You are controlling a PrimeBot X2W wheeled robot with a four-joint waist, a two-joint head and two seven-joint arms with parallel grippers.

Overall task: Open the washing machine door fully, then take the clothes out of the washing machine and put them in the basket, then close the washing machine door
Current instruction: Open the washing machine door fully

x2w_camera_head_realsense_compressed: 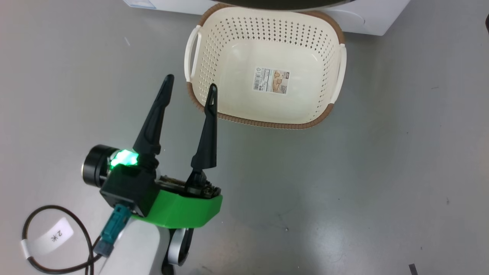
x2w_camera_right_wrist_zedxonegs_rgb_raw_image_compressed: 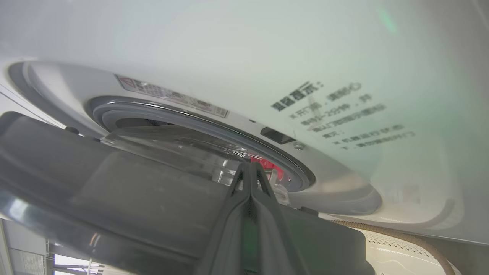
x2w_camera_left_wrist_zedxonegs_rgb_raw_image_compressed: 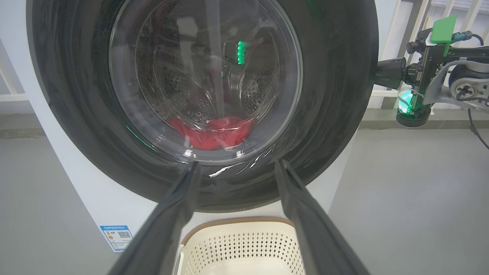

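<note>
**Door just ajar, red laundry inside**

The big white front-loading washing machine fills the scene. Its round door, a glossy black rim around a bulging clear glass bowl, stands barely ajar. That rim looks rigid and slick, so it is best hooked at its free edge. The right gripper sits there, fingers pressed together. At the machine's foot sits the cream perforated plastic basket. In the drum, soft red clothes look light and limp. The left gripper points at the machine, spread wide.

Head looks down on basket; left wrist faces washing machine door, sharing basket; right wrist hugs door.
</note>
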